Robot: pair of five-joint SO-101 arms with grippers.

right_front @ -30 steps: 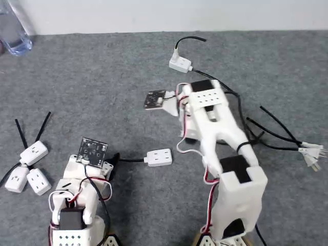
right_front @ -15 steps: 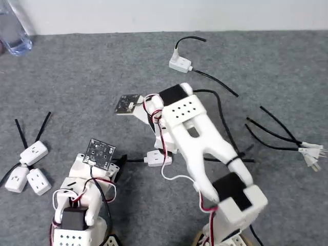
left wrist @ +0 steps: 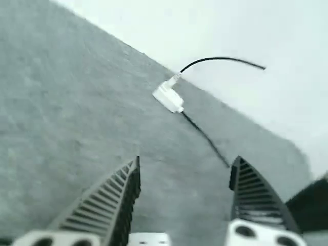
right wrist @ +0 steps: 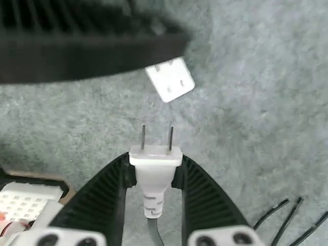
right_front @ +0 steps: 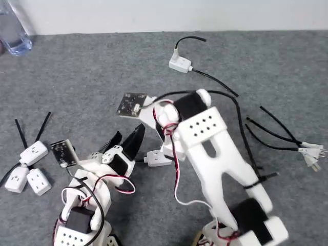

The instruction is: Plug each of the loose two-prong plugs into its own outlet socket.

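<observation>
My right gripper point(right wrist: 154, 165) is shut on a white two-prong plug point(right wrist: 155, 156), prongs pointing at a white outlet socket point(right wrist: 170, 80) lying on the grey carpet a short way ahead. In the high view that socket point(right_front: 158, 158) lies just in front of the right arm's wrist point(right_front: 171, 120). My left gripper point(right_front: 128, 139) stands open right beside the socket, its black fingers point(left wrist: 114, 202) spread with nothing between them. One of those fingers point(right wrist: 92, 46) crosses the right wrist view above the socket. A far outlet point(right_front: 179, 64) has a plug in it.
Three more white outlets point(right_front: 26, 169) with black cords lie at the left. Loose plugs point(right_front: 311, 152) on black cords lie at the right edge. A clear bottle point(right_front: 13, 31) stands at the back left corner. The carpet between the two groups is open.
The right arm has swung left and toward the front, carrying the plug to the near socket. The left arm has turned, and its open fingers now show beside the socket.
</observation>
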